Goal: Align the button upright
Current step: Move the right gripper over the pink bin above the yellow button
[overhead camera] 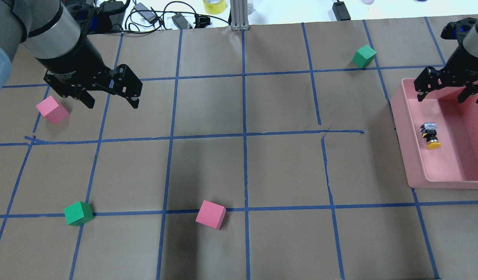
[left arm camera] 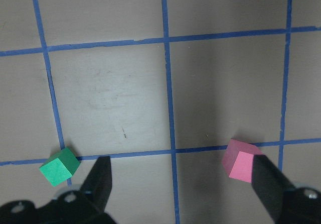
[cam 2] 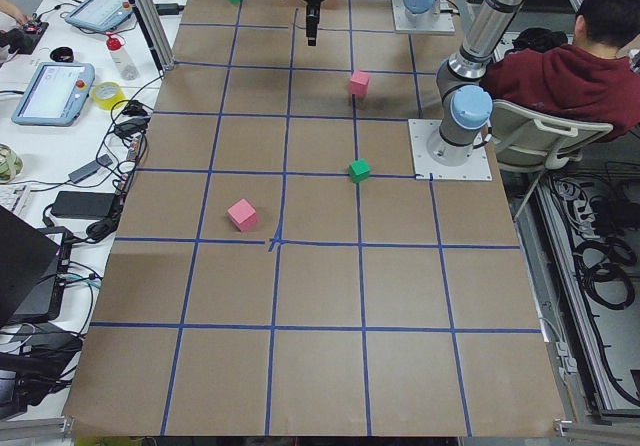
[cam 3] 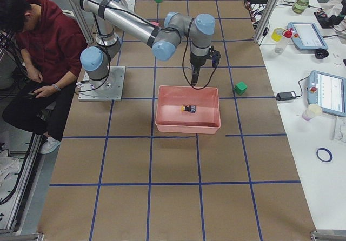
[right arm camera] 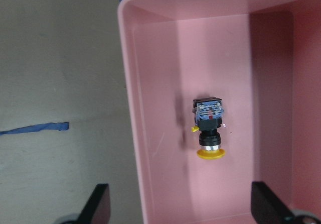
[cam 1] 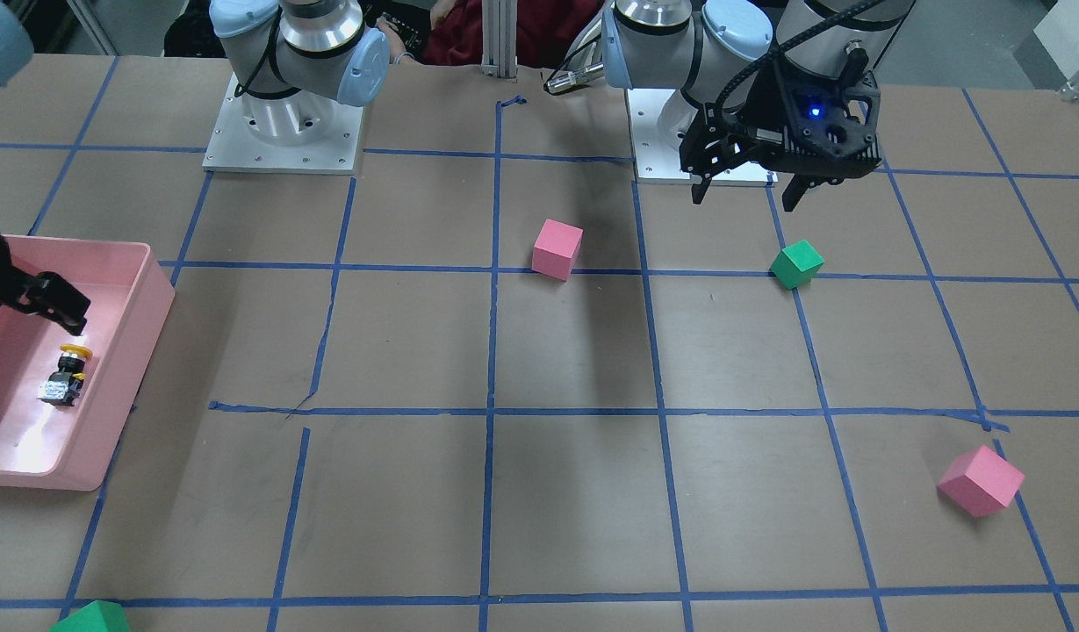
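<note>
Button (right arm camera: 209, 128) lies on its side on the floor of the pink bin (right arm camera: 131, 133), beneath the right tool (overhead camera: 443, 99), whose jaws hang spread and clear of it. The left tool (overhead camera: 112, 105), also spread, hovers over the bench (overhead camera: 285, 167), well apart.

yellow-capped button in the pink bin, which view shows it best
Right wrist-mounted view: the yellow-capped push-button lies on its side in the pink plastic bin, close up. Front-facing, overhead and exterior right show it tiny; others miss it.
</note>
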Robot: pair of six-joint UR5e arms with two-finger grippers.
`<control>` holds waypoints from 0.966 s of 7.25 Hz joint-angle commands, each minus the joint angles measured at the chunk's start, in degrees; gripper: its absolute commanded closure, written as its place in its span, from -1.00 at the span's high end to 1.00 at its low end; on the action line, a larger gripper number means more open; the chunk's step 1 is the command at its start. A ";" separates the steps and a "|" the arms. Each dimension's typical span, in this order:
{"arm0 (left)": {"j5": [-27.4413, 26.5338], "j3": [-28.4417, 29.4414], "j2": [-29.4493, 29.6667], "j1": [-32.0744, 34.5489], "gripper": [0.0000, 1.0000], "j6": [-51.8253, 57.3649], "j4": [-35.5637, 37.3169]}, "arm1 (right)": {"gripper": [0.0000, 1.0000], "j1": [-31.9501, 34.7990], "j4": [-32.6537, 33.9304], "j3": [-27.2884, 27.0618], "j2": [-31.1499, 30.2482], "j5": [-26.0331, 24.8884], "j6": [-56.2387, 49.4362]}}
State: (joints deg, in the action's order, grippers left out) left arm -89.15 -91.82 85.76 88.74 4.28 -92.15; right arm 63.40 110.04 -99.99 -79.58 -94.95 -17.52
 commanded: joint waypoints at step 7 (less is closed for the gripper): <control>-0.59 -0.11 -0.15 0.64 1.00 -0.07 -0.22 | 1.00 -6.27 6.33 -0.55 13.66 1.53 -4.45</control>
State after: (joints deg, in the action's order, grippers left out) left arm -89.66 -91.79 85.67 89.29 4.15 -92.38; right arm 57.15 116.14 -100.49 -66.87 -93.05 -22.09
